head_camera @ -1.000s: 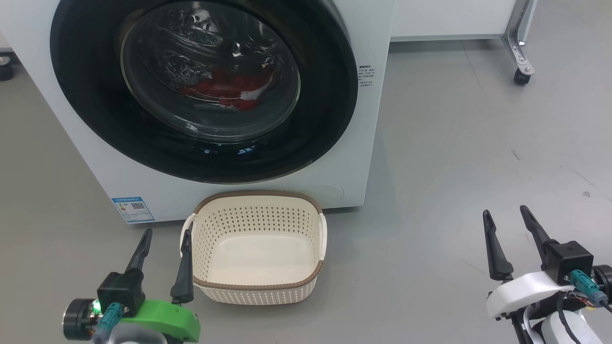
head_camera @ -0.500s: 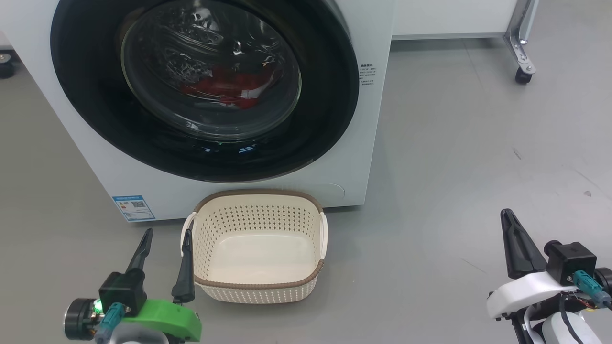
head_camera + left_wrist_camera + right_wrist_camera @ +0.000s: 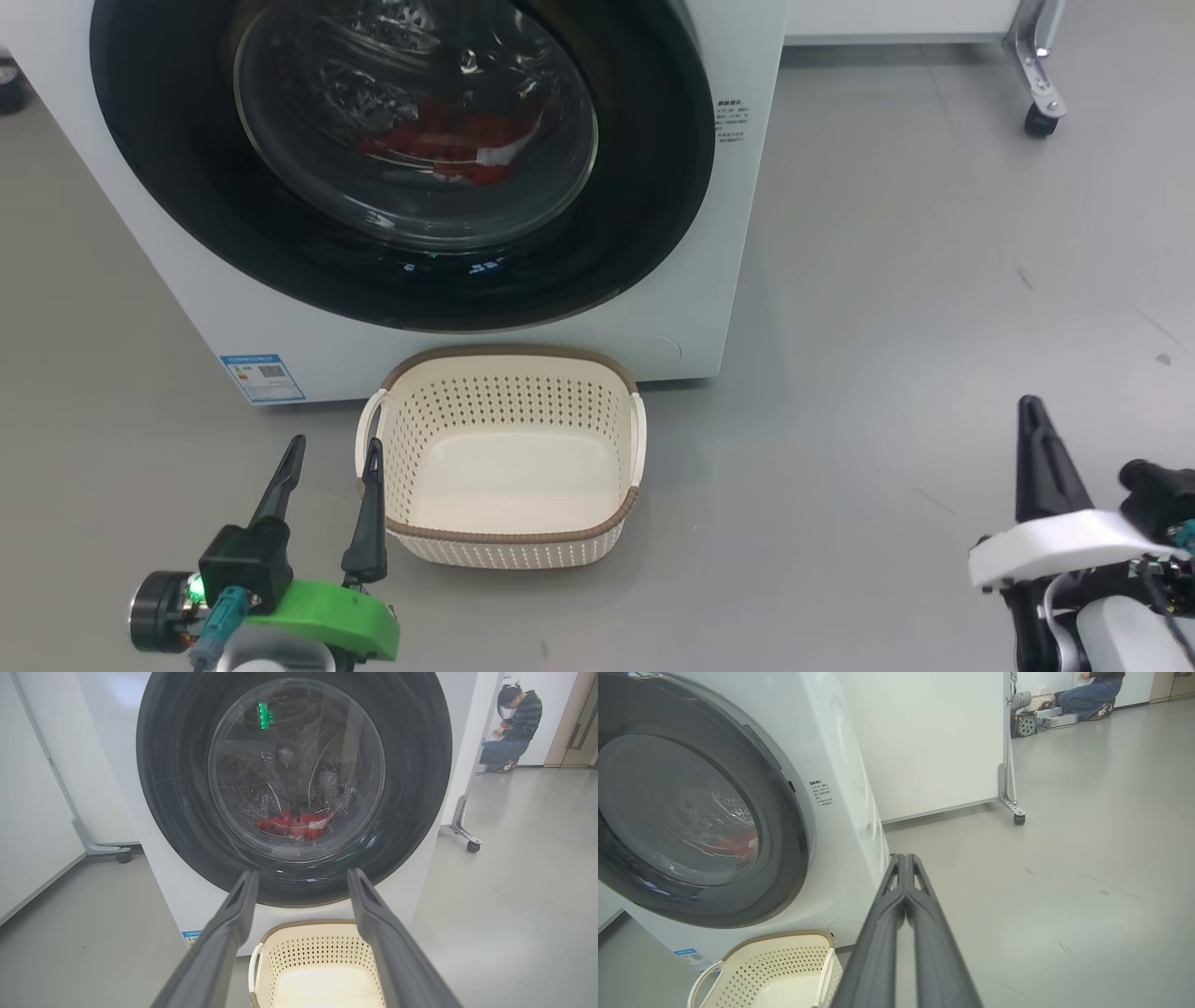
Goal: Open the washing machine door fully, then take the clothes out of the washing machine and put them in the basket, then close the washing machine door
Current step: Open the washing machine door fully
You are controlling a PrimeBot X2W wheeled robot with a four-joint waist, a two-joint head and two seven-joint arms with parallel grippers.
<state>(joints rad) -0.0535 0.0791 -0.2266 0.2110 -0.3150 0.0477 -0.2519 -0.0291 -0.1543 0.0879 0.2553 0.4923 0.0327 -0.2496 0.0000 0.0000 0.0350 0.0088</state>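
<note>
Glossy black round door (image 3: 653,187) shut on white front-loading washing machine (image 3: 742,243); red clothes (image 3: 448,145) behind glass; empty cream perforated plastic basket (image 3: 509,353) upright just before machine.

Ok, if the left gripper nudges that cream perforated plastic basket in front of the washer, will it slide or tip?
Probably slides: the cream perforated plastic basket is empty, thin-walled and likely light, sitting on smooth grey floor. Tipping seems unlikely, since it looks wide and low. Its white side handle near the left gripper could snag a finger.
</note>
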